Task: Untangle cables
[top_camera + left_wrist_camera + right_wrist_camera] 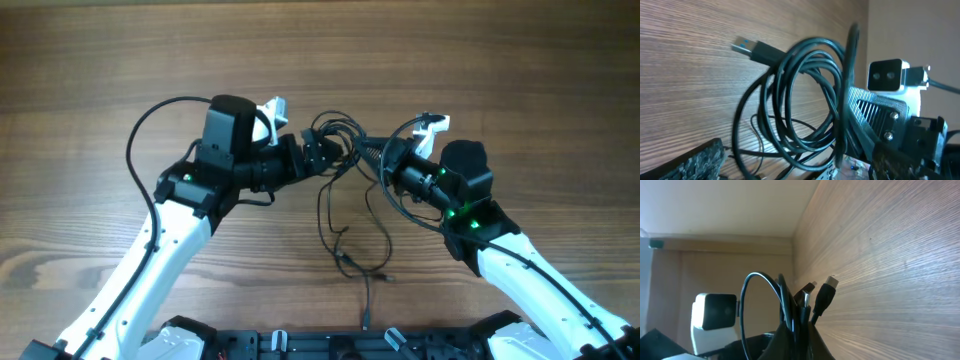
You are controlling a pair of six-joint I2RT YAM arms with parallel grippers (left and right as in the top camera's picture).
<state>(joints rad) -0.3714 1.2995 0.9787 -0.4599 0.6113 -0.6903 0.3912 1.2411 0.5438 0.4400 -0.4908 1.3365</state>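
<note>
Over the middle of the table (pixel 100 60), the right gripper (pixel 796 330) was clamped on the cables (pixel 812 42) just below their plug ends (pixel 824 295), the left gripper (pixel 318 155) stood wide around their coil, and loose strands (pixel 345 262) trailed toward the robot; separating seemed in hand, next needing the left to pinch one loop.

Two arms (pixel 180 232) (pixel 525 265), two claws (pixel 325 153) (pixel 366 150), one cable bundle (pixel 816 44)

We can tell that the right gripper, not the left gripper (pixel 320 155), clamps the cables (pixel 335 128): at that bundle, the left's fingers are wide open
</note>
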